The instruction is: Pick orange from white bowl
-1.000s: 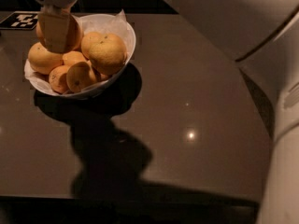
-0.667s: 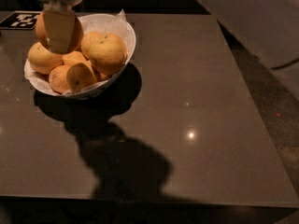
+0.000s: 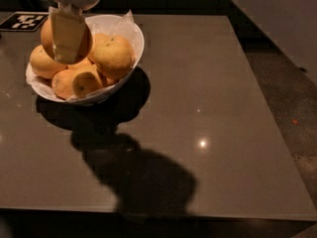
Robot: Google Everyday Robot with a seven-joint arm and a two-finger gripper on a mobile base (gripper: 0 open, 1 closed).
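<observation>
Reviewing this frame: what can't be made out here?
- The gripper, camera view, above the white bowl: top cut off by the upper edge.
- The orange in its grip: mostly hidden by the gripper.
- The lower fruits: partly buried under upper ones and the paper lining.

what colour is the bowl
white, camera view: glossy white bowl; gripper holds an orange above its other fruits

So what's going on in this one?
The robot's pale two-finger gripper is over the wide, paper-lined white bowl at the far left of the dark glossy table. It holds one round deep-orange fruit above the pile, partly hiding it. That orange is already out of the bowl.
</observation>
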